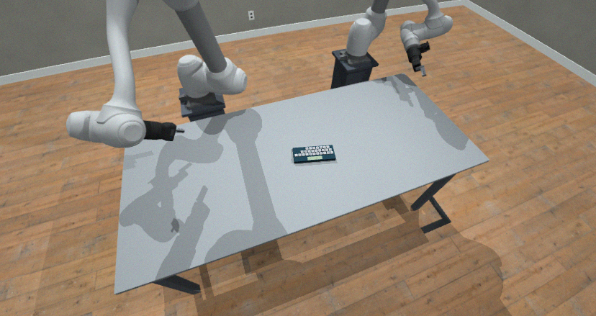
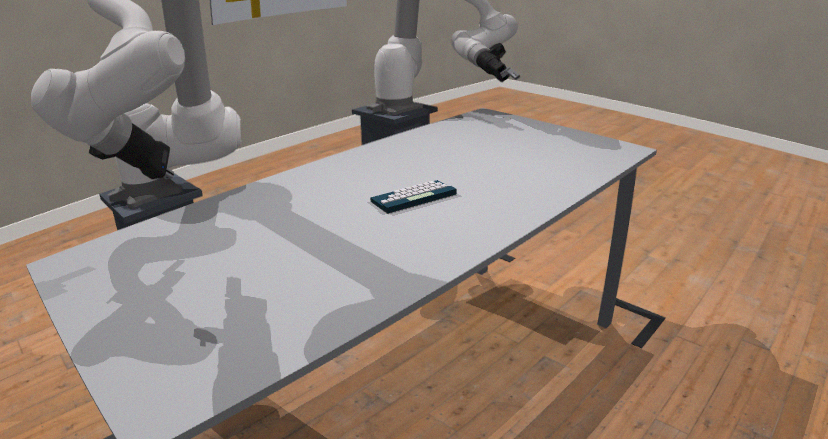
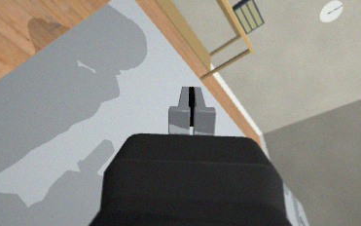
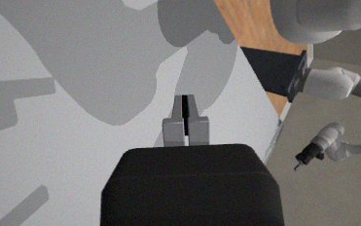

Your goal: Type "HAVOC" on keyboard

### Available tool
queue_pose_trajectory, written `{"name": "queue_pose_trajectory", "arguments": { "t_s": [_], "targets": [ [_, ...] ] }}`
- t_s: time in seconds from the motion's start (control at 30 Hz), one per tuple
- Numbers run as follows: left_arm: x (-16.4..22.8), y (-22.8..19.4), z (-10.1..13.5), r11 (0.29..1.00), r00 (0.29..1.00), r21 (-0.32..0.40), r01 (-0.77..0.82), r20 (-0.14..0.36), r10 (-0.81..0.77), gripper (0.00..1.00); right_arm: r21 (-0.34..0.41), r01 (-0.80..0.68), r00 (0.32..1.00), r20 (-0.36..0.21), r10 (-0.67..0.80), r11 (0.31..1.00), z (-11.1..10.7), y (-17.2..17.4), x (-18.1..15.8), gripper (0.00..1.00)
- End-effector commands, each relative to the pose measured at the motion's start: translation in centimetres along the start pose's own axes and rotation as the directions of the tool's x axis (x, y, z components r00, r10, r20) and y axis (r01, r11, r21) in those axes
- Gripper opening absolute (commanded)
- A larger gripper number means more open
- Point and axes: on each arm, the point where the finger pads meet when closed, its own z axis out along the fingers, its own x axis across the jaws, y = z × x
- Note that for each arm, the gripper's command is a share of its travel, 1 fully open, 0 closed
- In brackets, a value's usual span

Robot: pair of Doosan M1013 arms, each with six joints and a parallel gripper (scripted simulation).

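Observation:
The keyboard is a dark teal slab with rows of white keys. It lies flat near the middle of the grey table. Its pale green display sits below the keys; no letters can be made out on it. My right gripper is shut and empty, raised at the left side of the top and exterior views, well away from the keyboard. My left gripper is shut and empty, raised near the table's far right corner. Neither wrist view shows the keyboard.
The table carries broad arm shadows, mostly on its left part in the top and exterior views. The two arm pedestals stand behind its back edge. A tool board hangs on the wall.

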Motion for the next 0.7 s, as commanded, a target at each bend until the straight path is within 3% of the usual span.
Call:
{"name": "queue_pose_trajectory", "arguments": {
  "t_s": [0.0, 0.53, 0.57, 0.67],
  "targets": [
    [0.04, -0.05, 0.00, 1.000, 1.000, 0.001, -0.001, -0.001, 0.001, 0.17, -0.001, 0.001, 1.000, 0.001, -0.001, 1.000, -0.06, 0.03, 0.03, 0.17],
    [0.04, -0.05, 0.00, 1.000, 1.000, 0.001, -0.001, -0.001, 0.001, 0.17, -0.001, 0.001, 1.000, 0.001, -0.001, 1.000, -0.06, 0.03, 0.03, 0.17],
    [0.04, -0.06, 0.00, 1.000, 1.000, 0.001, -0.001, -0.001, 0.001, 1.00, -0.001, 0.000, 1.000, 0.001, 0.000, 1.000, -0.05, 0.04, 0.03, 0.00],
    [-0.03, -0.11, -0.01, 1.000, 1.000, 0.002, 0.000, 0.001, 0.000, 1.00, 0.009, -0.014, 1.000, 0.003, 0.014, 1.000, 0.04, 0.60, -0.08, 0.00]
  ]
}}
